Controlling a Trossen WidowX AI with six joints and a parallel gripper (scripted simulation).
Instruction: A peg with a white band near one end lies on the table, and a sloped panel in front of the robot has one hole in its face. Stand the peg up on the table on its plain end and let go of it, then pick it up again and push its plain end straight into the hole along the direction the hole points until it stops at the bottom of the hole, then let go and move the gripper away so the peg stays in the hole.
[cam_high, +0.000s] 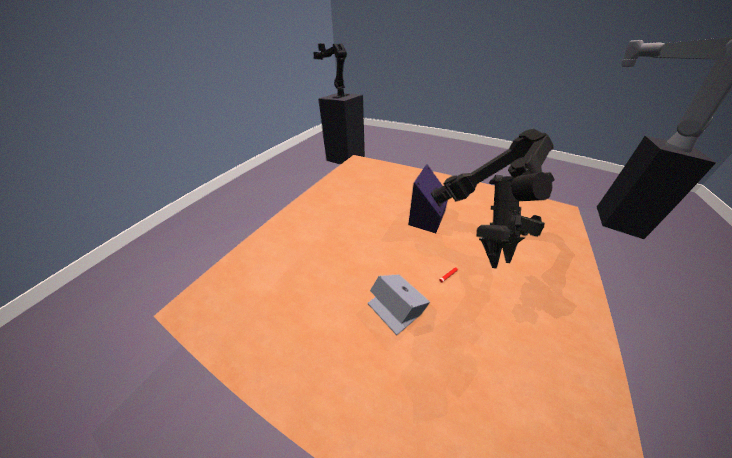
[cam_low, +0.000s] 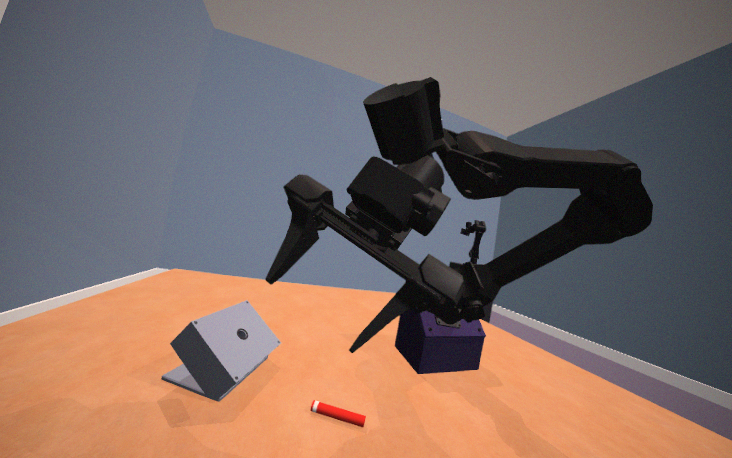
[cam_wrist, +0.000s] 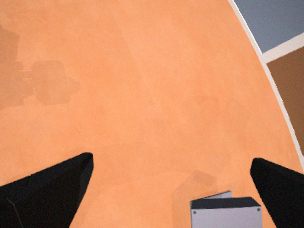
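A red peg (cam_high: 449, 274) (cam_low: 340, 413) with a white band near one end lies flat on the orange table (cam_high: 269, 259) (cam_low: 97, 324) (cam_wrist: 150, 90). The band end is the one nearer the grey sloped panel (cam_high: 392, 298) (cam_low: 224, 345) (cam_wrist: 226, 218). One round hole (cam_high: 405, 288) (cam_low: 242, 333) shows in the panel's upper face; the wrist view cuts that face off. My gripper (cam_high: 501, 265) (cam_low: 310, 317) (cam_wrist: 173, 164) is wide open and empty, above the table and off to the peg's side. The peg is not in the wrist view.
The arm rises from a dark purple sloped block (cam_high: 423, 213) (cam_low: 450, 353) on the table. A black pedestal (cam_high: 342, 129) with a small arm stands beyond the table's far corner. Another black pedestal (cam_high: 647, 189) with a grey arm stands at the right.
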